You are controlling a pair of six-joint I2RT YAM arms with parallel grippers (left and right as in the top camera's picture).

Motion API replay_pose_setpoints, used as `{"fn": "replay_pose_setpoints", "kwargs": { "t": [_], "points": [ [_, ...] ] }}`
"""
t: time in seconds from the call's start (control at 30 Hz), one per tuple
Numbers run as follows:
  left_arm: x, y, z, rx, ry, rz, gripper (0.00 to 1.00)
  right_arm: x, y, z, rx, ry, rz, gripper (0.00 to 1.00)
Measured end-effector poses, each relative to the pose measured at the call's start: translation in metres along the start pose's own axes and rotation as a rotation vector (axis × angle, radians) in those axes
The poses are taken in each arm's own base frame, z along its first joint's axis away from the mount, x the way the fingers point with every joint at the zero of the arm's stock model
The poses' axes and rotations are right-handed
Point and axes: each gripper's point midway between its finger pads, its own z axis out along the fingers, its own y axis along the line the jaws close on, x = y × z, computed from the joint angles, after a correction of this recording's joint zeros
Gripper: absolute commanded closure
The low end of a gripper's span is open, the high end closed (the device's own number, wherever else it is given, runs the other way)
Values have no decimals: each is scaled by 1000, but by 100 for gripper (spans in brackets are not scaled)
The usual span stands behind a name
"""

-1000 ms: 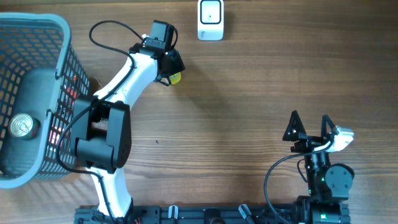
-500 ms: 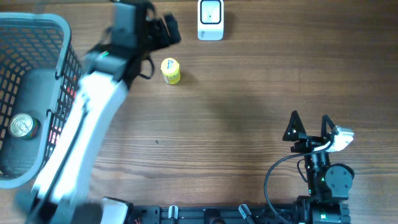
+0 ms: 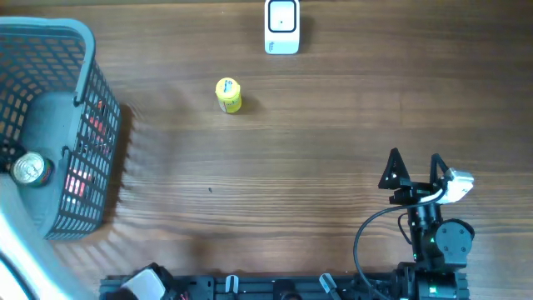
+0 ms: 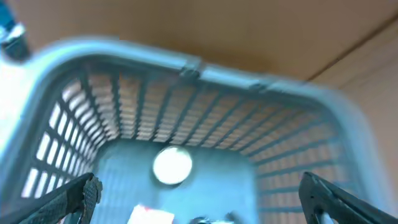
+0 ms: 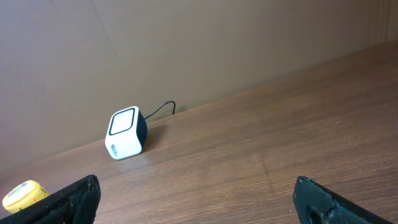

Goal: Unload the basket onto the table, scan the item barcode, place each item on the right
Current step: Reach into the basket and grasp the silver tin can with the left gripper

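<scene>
Since the left gripper [image 4: 199,186] hangs over the blue plastic basket [image 4: 273,88] with its jaws spread wide and nothing between them, the relation that matters is that the metal can [image 4: 172,165] sits below and well ahead of it, a little toward the left finger, in the lower middle of the left wrist view. The can shows its round top to the camera, so its long axis appears to stand upright. A descent from above with a finger on either side looks like the fitting approach, though the view is blurred and how deep the can sits cannot be told. In the overhead view the can [image 3: 27,168] is at the left edge of the frame inside the basket [image 3: 87,50]. The right gripper [image 3: 414,169], likewise spread wide and empty, rests at the lower right, well apart from the basket, so the left arm is plainly the nearer. A small yellow container [image 3: 228,94] lies on the wooden worktop [image 3: 333,142] in the upper middle, near the white barcode scanner [image 3: 282,27] at the top edge but apart from it.
</scene>
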Motion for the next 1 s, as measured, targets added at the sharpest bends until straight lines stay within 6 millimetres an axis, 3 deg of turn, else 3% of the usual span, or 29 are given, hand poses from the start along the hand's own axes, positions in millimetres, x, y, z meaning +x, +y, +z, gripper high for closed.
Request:
{"fn": "replay_pose_setpoints", "kwargs": {
  "t": [0.07,0.13,0.3,0.33,0.4,0.5,0.63,1.0],
  "points": [
    [31,7,53,-132,131,38,0,0,0,0,0,0,0,0],
    [59,16,93,-241,234,80,0,0,0,0,0,0,0,0],
    [114,25,158,-371,359,163,0,0,0,0,0,0,0,0],
    [135,33,177,-397,383,180,0,0,0,0,0,0,0,0],
    [157,40,196,-393,390,186,0,0,0,0,0,0,0,0],
    [174,48,209,-379,384,195,0,0,0,0,0,0,0,0],
    [182,43,228,-317,341,194,0,0,0,0,0,0,0,0],
    [193,40,247,-274,308,191,0,0,0,0,0,0,0,0]
  ]
}}
